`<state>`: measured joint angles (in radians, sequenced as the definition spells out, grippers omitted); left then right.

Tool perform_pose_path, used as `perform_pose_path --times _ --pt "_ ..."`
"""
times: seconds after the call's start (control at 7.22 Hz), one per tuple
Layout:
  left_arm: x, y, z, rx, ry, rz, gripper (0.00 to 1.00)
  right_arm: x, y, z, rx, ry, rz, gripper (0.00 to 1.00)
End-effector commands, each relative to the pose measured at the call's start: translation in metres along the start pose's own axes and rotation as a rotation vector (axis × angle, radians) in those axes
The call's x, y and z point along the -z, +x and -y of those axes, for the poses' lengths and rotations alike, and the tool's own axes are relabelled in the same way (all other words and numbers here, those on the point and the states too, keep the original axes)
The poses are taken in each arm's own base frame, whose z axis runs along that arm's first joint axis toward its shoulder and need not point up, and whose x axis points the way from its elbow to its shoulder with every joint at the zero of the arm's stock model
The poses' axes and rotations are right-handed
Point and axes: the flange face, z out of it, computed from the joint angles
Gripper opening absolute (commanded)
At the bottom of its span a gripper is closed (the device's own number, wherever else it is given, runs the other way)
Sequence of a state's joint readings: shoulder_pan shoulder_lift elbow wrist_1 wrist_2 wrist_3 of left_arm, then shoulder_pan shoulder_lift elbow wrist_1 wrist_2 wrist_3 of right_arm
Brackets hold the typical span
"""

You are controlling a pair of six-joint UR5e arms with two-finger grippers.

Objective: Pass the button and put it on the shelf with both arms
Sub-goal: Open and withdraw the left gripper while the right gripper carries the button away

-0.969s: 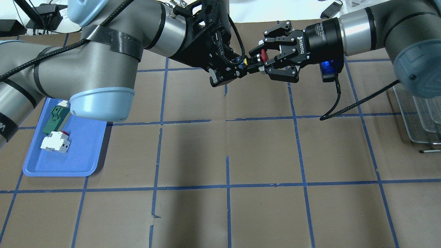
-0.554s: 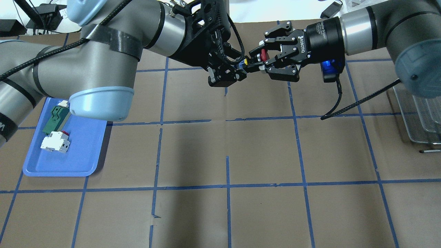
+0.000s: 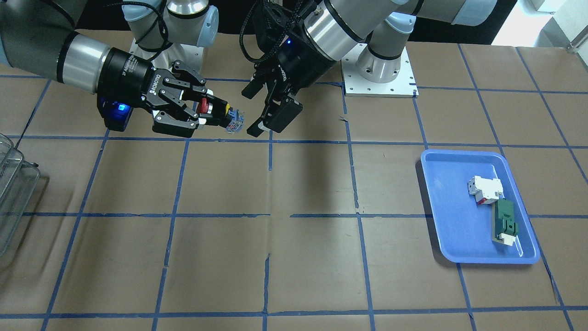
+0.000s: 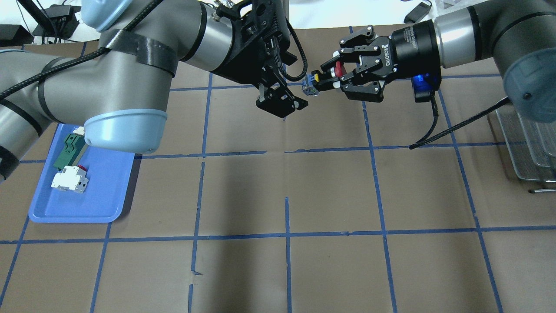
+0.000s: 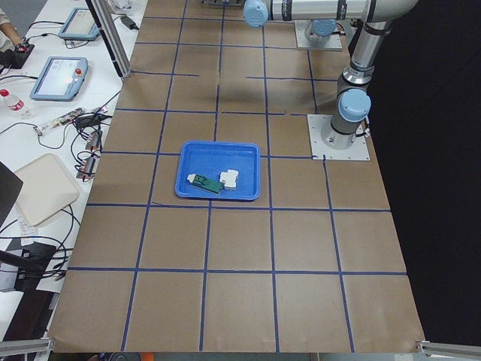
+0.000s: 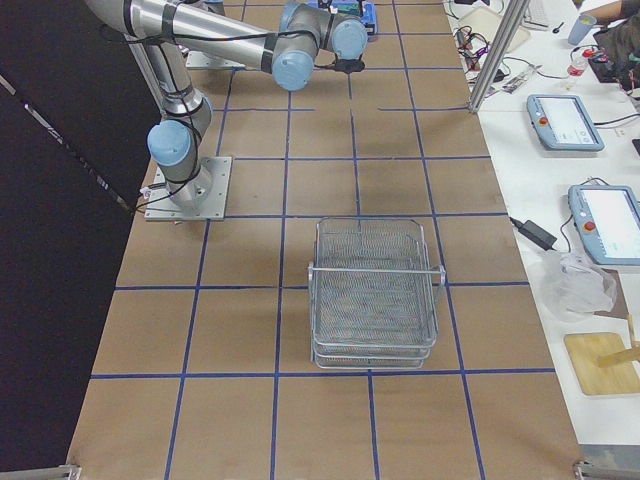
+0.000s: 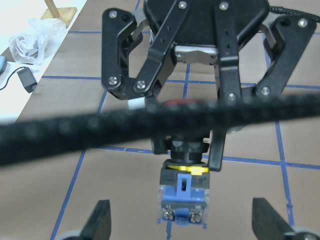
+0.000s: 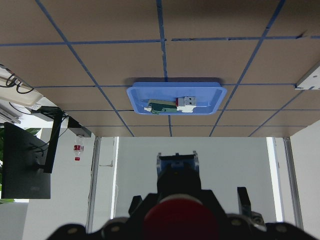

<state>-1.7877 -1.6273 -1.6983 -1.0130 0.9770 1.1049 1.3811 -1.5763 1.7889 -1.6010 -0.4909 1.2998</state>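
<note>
The button (image 4: 310,82), with a red cap, a black body and a yellow and blue rear, is held level above the table in my right gripper (image 4: 329,80). The gripper is shut on its body just behind the cap. The button also shows in the front view (image 3: 233,123) and in the left wrist view (image 7: 184,187). My left gripper (image 4: 295,85) is open and empty, a short way off the button's blue rear end. Its fingertips (image 7: 98,220) stand wide apart on either side. The shelf (image 6: 375,290), a tiered wire basket rack, stands at the table's right end (image 4: 525,143).
A blue tray (image 4: 82,204) at the left holds a white block (image 4: 69,180) and a green part (image 4: 69,148), partly under my left arm's elbow. A black cable (image 4: 428,130) hangs from my right wrist. Benches with tablets line the far table side.
My left gripper has opened, let go of the button's rear and drawn back to the left. My right gripper, holding the button, has shifted slightly right.
</note>
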Motion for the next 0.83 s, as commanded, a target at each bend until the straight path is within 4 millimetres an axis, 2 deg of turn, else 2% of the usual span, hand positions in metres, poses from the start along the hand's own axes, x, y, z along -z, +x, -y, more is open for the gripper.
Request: perform_pose_path --times 0.0,0.28,0.42,0.55,0.69 --pt "0.002 -0.005 -0.019 0.063 -0.203 -0.013 1.0 0.035 -0.012 0.02 0.082 0.126 0.06 0.0" --pt "0.024 -0.019 -0.042 0.186 -0.409 -0.021 1.0 0.063 -0.017 0.022 0.374 0.37 0.006 0.0" --pt "0.036 -0.035 -0.072 0.263 -0.489 0.023 1.0 0.079 -0.016 0.021 0.519 0.504 -0.056 0.0" --pt "0.05 -0.045 -0.097 0.335 -0.541 0.05 1.0 0.097 -0.012 0.032 0.667 0.638 -0.157 0.0" --pt "0.063 -0.049 -0.11 0.39 -0.582 0.081 1.0 0.124 -0.011 0.049 0.808 0.735 -0.263 0.0"
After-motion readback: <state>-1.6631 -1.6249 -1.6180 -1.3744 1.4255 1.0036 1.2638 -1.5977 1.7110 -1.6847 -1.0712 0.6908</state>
